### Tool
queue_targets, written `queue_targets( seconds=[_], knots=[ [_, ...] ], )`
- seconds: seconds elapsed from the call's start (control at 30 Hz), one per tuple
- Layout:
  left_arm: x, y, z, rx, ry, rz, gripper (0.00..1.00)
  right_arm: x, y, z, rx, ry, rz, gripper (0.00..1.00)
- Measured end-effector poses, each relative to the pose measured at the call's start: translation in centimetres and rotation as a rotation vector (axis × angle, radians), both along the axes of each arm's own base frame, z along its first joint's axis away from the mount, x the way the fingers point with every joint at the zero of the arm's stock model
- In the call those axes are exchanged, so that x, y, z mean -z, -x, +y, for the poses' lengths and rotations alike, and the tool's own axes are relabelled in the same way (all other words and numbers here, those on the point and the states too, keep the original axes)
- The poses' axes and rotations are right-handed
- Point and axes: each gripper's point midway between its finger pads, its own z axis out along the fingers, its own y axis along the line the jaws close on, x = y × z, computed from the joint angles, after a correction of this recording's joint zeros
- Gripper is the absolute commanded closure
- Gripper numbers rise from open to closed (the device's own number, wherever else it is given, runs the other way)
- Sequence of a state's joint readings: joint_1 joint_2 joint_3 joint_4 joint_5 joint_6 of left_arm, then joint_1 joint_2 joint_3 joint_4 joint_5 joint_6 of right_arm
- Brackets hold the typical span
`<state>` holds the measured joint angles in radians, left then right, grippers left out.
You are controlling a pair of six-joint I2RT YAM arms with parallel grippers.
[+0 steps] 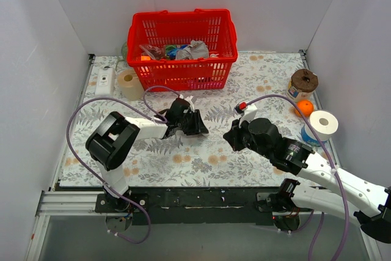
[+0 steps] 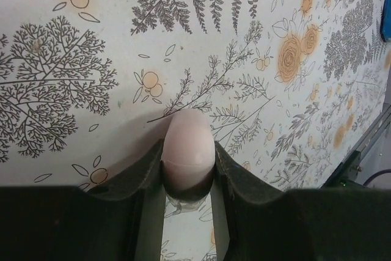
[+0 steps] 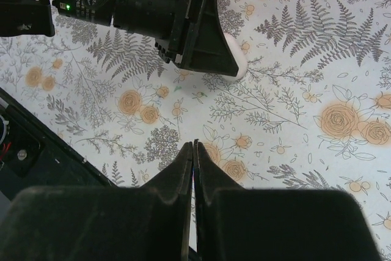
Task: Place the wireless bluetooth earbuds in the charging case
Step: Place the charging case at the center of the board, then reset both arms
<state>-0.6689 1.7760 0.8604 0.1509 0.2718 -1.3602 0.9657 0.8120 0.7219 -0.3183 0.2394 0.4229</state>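
My left gripper [image 1: 200,128] [image 2: 188,148] is shut on the charging case [image 2: 189,142], a pale pinkish-lavender egg-shaped shell with a fine seam across it, lid closed. It holds the case low over the floral tablecloth near the table's middle. In the right wrist view the case [image 3: 237,60] pokes out from behind the left gripper's fingers [image 3: 201,35]. My right gripper [image 1: 228,140] [image 3: 194,143] is shut and empty, a short way to the right of the case and pointing toward it. The earbuds show in no view.
A red basket [image 1: 183,47] of items stands at the back. A tape roll [image 1: 129,84] and a white device [image 1: 105,79] lie back left. A cork-lidded jar [image 1: 303,81], an orange [image 1: 303,107] and a white roll [image 1: 324,123] sit at the right.
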Motion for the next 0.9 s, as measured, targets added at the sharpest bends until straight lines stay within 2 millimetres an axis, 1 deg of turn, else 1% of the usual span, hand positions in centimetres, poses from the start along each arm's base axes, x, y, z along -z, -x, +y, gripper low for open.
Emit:
queue_targets(
  seconds=[0.07,0.13,0.17,0.2,0.27,0.3,0.37,0.4,0.5,0.57,0.63,0.73,0.8,0.9],
  knots=[
    [0.0,-0.3,-0.2,-0.001,0.01,0.002,0.63,0.0,0.0,0.0,-0.002,0.0,0.0,0.91],
    [0.1,-0.4,-0.2,-0.005,0.008,0.002,0.59,0.0,0.0,0.0,-0.003,0.0,0.0,0.9],
    [0.2,-0.3,-0.1,-0.01,0.003,0.006,0.55,0.0,0.0,0.0,-0.002,0.0,-0.001,0.9],
    [0.2,-0.4,-0.1,-0.01,0.002,0.003,0.5,0.0,0.0,0.0,-0.003,0.001,-0.001,0.89],
    [0.0,-0.4,0.0,-0.008,0.0,-0.004,0.45,0.0,0.0,0.0,-0.003,0.003,-0.002,0.89],
    [-0.3,-0.4,0.2,-0.01,-0.011,-0.016,0.39,0.0,0.0,-0.1,-0.004,0.004,-0.002,0.89],
    [-0.6,0.1,1.3,-0.015,-0.046,-0.026,0.1,0.1,0.0,-0.1,-0.004,0.008,-0.001,0.89],
    [-0.7,0.5,2.1,-0.02,-0.068,-0.03,0.02,0.1,0.1,-0.1,-0.004,0.009,0.0,0.88],
    [-2.8,0.9,4.6,-0.059,-0.1,-0.069,0.02,0.2,0.0,-0.2,-0.001,0.012,0.0,0.88],
    [-5.2,0.8,6.1,-0.101,-0.101,-0.118,0.02,0.2,0.0,-0.2,0.0,0.012,-0.001,0.88],
    [-8.0,0.3,7.4,-0.154,-0.09,-0.181,0.02,0.2,0.0,-0.2,0.002,0.012,-0.002,0.87],
    [-11.6,-0.1,9.4,-0.275,-0.077,-0.255,0.02,0.2,-0.1,-0.3,0.006,0.013,-0.003,0.87],
    [-13.4,-0.1,10.9,-0.364,-0.068,-0.284,0.02,0.2,-0.1,-0.3,0.008,0.01,-0.007,0.86],
    [-15.5,0.3,12.8,-0.461,-0.052,-0.313,0.02,0.9,0.0,-0.6,0.011,0.017,-0.003,0.86]
  ],
)
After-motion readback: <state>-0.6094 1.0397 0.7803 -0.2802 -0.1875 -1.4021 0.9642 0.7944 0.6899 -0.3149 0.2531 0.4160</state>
